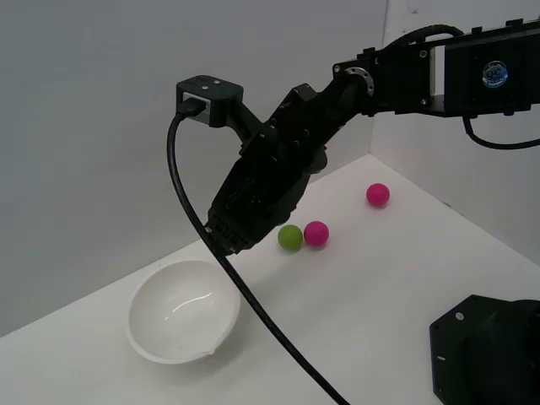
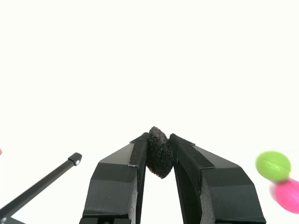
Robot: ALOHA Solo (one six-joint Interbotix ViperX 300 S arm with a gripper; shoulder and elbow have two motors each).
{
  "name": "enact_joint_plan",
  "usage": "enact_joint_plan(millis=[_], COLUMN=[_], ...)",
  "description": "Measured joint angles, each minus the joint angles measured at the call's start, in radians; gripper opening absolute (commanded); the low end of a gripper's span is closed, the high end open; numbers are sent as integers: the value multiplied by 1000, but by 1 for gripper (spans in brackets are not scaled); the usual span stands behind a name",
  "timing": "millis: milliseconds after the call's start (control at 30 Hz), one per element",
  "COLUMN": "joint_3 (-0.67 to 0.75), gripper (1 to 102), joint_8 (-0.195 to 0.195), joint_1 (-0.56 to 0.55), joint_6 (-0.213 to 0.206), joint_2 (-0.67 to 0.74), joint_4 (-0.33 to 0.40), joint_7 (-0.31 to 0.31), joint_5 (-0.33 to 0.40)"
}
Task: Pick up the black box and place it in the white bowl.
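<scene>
1. The desk (image 1: pixel 371 287) is white; its far edge runs along the grey wall from lower left to upper right in the exterior view, with bare surface at centre and lower centre.
2. The white bowl (image 1: pixel 184 310) sits at lower left, upright, near the far edge.
3. A green ball (image 1: pixel 290 238) and a pink ball (image 1: pixel 316 233) lie touching at centre; a second pink ball (image 1: pixel 378 195) lies apart, upper right.
4. The hand (image 1: pixel 226 240) hangs above the desk between bowl and balls.
5. Wrist view: the hand (image 2: pixel 160 151) is clamped narrowly on the black box (image 2: pixel 160 151), held between its fingertips clear of the desk.
</scene>
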Motion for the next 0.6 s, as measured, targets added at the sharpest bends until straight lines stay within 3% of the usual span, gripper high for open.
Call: enact_joint_plan(millis=[267, 600], joint_3=[-97, -169], gripper=[3, 3], joint_8=[-2, 8], joint_1=[-71, -103], joint_6=[0, 0], joint_2=[-100, -172], joint_4=[-60, -83], joint_7=[-40, -75], joint_5=[-58, -81])
